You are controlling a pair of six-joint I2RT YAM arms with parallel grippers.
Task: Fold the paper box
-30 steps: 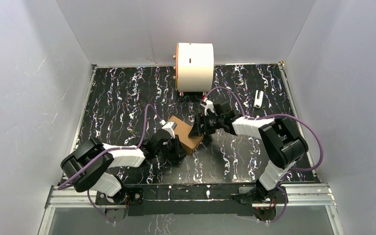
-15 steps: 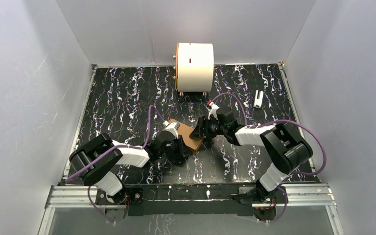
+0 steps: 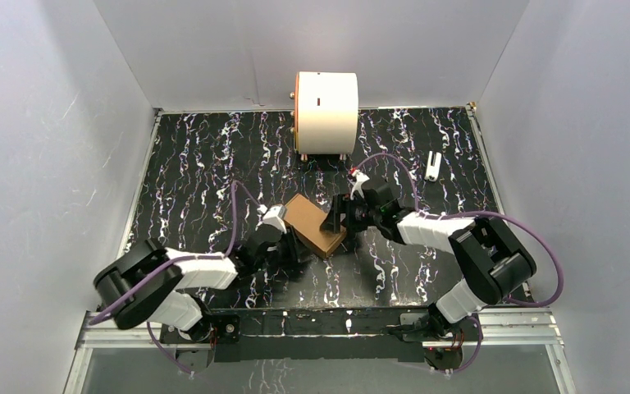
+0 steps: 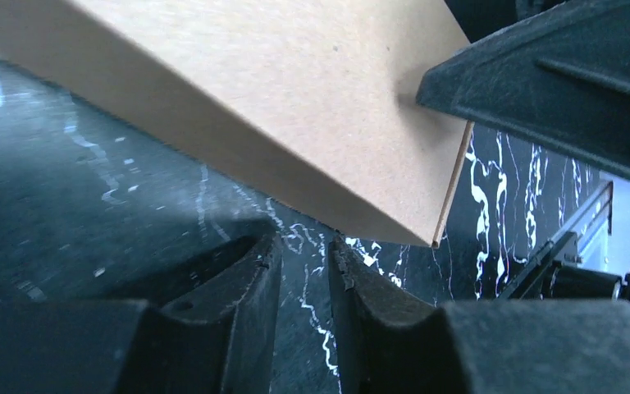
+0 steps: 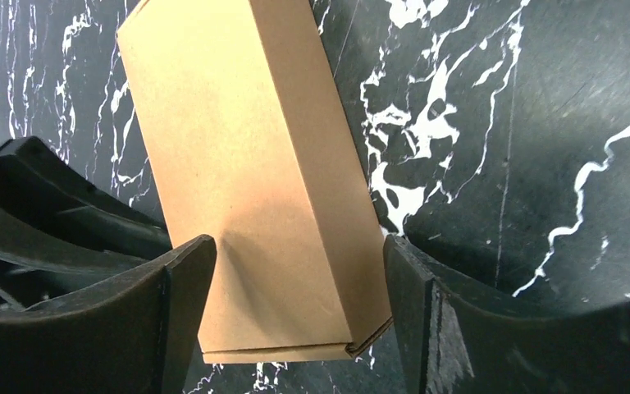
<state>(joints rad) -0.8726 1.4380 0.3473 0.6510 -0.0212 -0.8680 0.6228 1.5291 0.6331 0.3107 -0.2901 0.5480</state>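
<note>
The paper box (image 3: 312, 223) is a closed brown carton, lying aslant at the table's middle. My right gripper (image 3: 338, 220) straddles its right end. In the right wrist view both fingers stand wide apart with the paper box (image 5: 254, 164) showing between them, so the right gripper (image 5: 295, 263) is open. My left gripper (image 3: 285, 246) sits just left of the carton. In the left wrist view the paper box (image 4: 295, 98) hangs tilted above the left gripper (image 4: 305, 246), whose fingers stand a narrow gap apart with only table between them. The right gripper's finger (image 4: 541, 82) rests on the carton's top face.
A large white cylinder with an orange rim (image 3: 326, 111) stands at the back centre. A small white object (image 3: 433, 166) lies at the back right. Grey walls close in three sides of the black marbled table (image 3: 197, 164).
The left gripper has drawn back left off the box and its jaws have parted slightly. The right gripper stays on the box's right end. More of the box's top shows.
</note>
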